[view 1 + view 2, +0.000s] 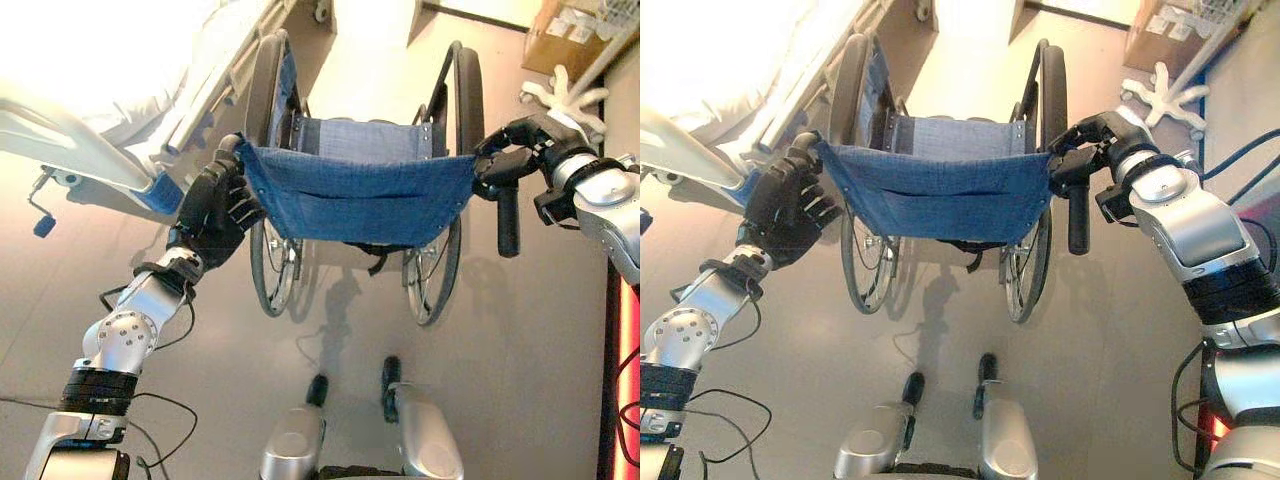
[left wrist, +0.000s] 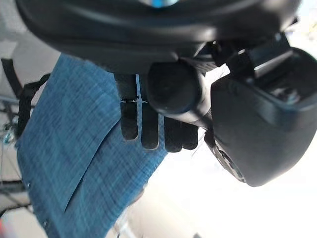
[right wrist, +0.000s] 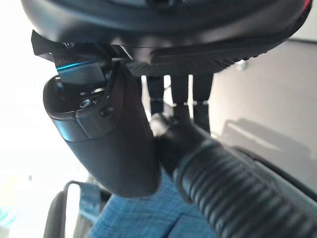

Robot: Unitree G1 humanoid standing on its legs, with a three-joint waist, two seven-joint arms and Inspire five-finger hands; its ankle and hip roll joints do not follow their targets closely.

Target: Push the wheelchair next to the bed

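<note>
The wheelchair (image 1: 355, 190) stands just ahead of me, seen from behind, with a blue cloth backrest and seat and two large spoked wheels. My left hand (image 1: 215, 215) is curled round its left push handle (image 2: 173, 89) at the backrest's corner. My right hand (image 1: 520, 150) is curled round the top of the right push handle (image 1: 508, 220), whose black ribbed grip (image 3: 233, 183) hangs downward. The white bed (image 1: 90, 90) lies at the upper left, and the wheelchair's left wheel (image 1: 262, 90) is close beside the bed's side rail.
A blue-tipped crank (image 1: 42, 225) sticks out below the bed frame at left. At the upper right stand a cardboard box (image 1: 580, 40) and the white star-shaped foot of a stand (image 1: 565, 95). Bare floor stretches ahead between the bed and the box.
</note>
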